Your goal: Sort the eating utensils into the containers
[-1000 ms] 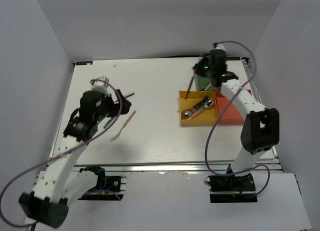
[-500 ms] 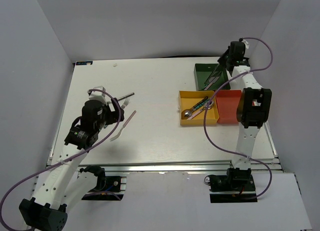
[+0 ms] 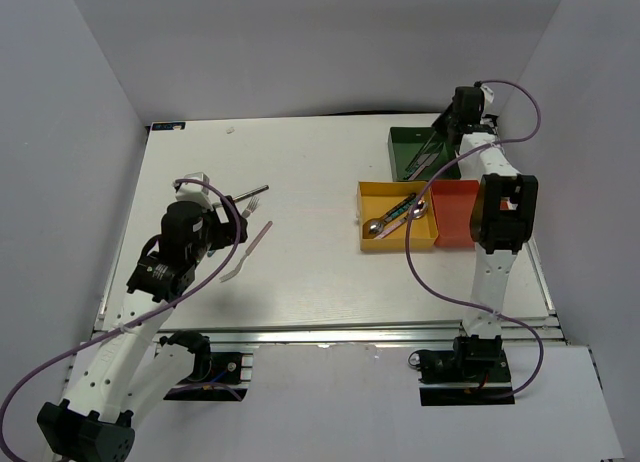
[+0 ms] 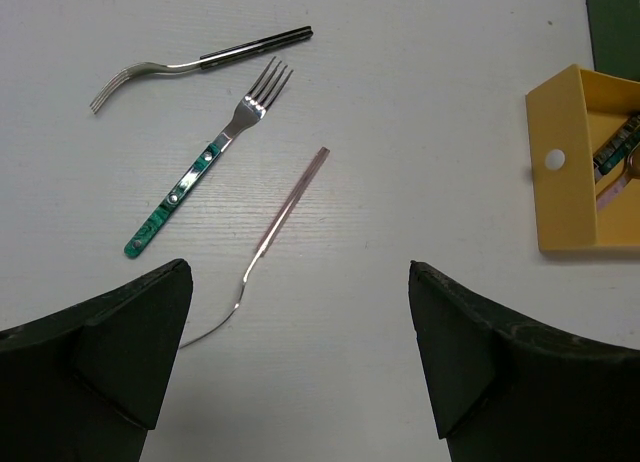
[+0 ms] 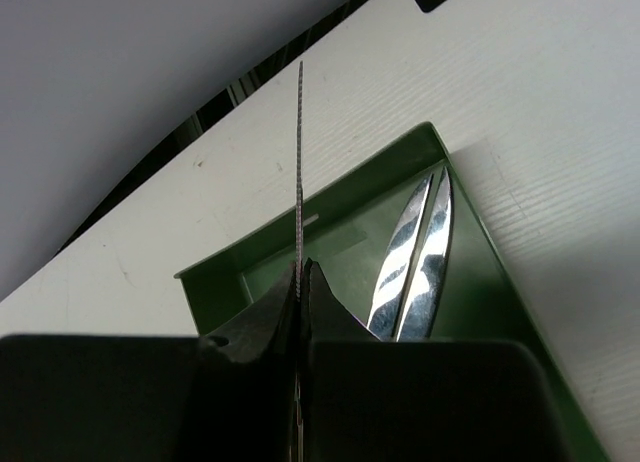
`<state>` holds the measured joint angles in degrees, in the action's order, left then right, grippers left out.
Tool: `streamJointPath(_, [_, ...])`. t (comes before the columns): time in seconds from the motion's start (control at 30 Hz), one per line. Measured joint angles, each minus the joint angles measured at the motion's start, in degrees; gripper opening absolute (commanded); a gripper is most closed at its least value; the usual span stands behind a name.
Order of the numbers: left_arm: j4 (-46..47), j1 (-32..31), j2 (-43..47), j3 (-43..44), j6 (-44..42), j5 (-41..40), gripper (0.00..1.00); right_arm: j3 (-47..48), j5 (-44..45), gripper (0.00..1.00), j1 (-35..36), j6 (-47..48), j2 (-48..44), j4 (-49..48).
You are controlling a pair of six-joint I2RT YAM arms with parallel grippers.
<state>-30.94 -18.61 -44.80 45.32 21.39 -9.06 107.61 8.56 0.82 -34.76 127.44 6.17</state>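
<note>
Right gripper (image 5: 300, 274), swung back to the far right corner of the table (image 3: 320, 272): clenched on a knife (image 5: 301, 132) over the dark green tray (image 3: 400, 152). Left gripper (image 4: 298, 282): spread wide over three loose forks (image 4: 200, 177), open room around.

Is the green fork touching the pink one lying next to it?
Apart. The left wrist view shows the green-handled fork and the pink-handled utensil lying side by side, with bare white table showing between them along their whole length.
</note>
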Motion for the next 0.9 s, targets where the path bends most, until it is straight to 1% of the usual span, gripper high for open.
streamJointPath(0.07, [0.0,0.0,0.0,0.0,0.0,0.0,0.98,1.6,0.1,0.11,0.0,-0.1,0.7,0.6])
streamJointPath(0.17, [0.0,0.0,0.1,0.0,0.0,0.0,0.98,4.1,0.1,0.45,0.0,-0.7,1.8,1.1])
streamJointPath(0.2, [0.0,0.0,0.1,0.0,0.0,0.0,0.98,4.7,0.1,0.62,0.0,-0.5,2.0,1.2])
streamJointPath(0.23, [0.0,0.0,0.2,0.0,0.0,0.0,0.98,5.0,0.0,0.70,0.0,-0.8,2.0,1.2])
streamJointPath(0.27, [0.0,0.0,0.2,0.0,0.0,0.0,0.98,5.0,0.0,0.72,0.0,-0.8,2.0,1.4])
streamJointPath(0.3, [0.0,0.0,0.3,0.0,0.0,0.0,0.98,5.1,0.0,0.78,0.0,-0.7,1.9,1.4])
streamJointPath(0.4, [0.0,0.0,0.5,0.0,0.0,0.0,0.98,4.2,0.2,0.83,0.1,-0.9,1.3,1.4])
streamJointPath(0.43, [0.0,0.0,0.6,0.0,0.0,0.0,0.98,2.6,0.4,0.89,0.1,-0.9,0.2,1.7])
streamJointPath(0.57, [0.0,0.0,1.4,0.0,0.0,-0.7,0.98,-4.7,2.3,0.89,1.0,-0.7,-8.2,3.7])
streamJointPath(0.67, [-0.2,-0.1,2.8,0.0,0.1,-2.6,0.98,-6.3,3.8,0.89,3.4,1.6,-15.3,4.5])
streamJointPath(0.77, [-0.7,-0.1,4.9,0.0,0.8,-6.1,0.98,-6.3,3.7,0.89,9.5,5.6,-21.8,4.1])
streamJointPath(0.83, [-1.3,-0.1,6.5,0.0,1.7,-9.1,0.98,-6.2,1.7,0.89,15.7,9.3,-24.7,3.7])
streamJointPath(0.9, [-2.1,-0.1,7.9,0.0,2.6,-12.4,0.98,-5.2,0.8,0.89,22.9,12.7,-25.0,4.5])
